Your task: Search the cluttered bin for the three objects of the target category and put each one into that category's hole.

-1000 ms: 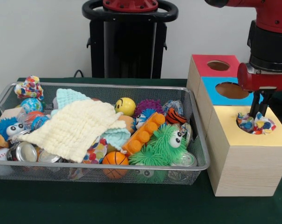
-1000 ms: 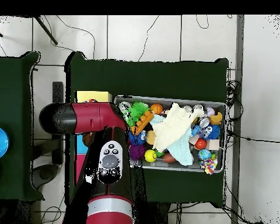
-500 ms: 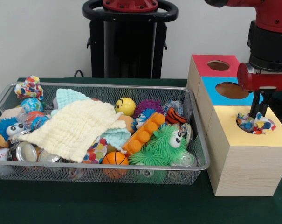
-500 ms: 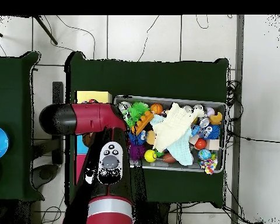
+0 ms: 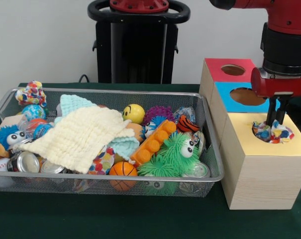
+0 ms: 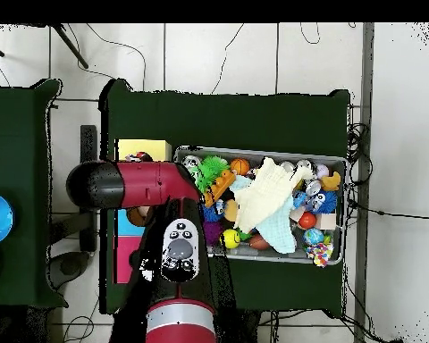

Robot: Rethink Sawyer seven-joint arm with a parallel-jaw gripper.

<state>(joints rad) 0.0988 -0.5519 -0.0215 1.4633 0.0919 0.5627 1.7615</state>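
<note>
Patchwork fabric toy point(image 5: 272, 132) is sitting in the round hole of the yellow-topped box point(image 5: 262, 164), half poking out. We see the tool point(image 5: 274, 119) right above it, fingers down by the toy, but honestly can't tell if it's clenched or released. Wire bin point(image 5: 213, 175) beside it is packed, cream cloth point(image 5: 78, 137) on top.

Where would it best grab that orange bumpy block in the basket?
Probably across the long sides of the orange studded block, coming from above. It lies tilted on top of the pile, its upper end near the striped ball, its lower end by the green furry toy, so its narrow width is the easiest span to pinch.
</note>
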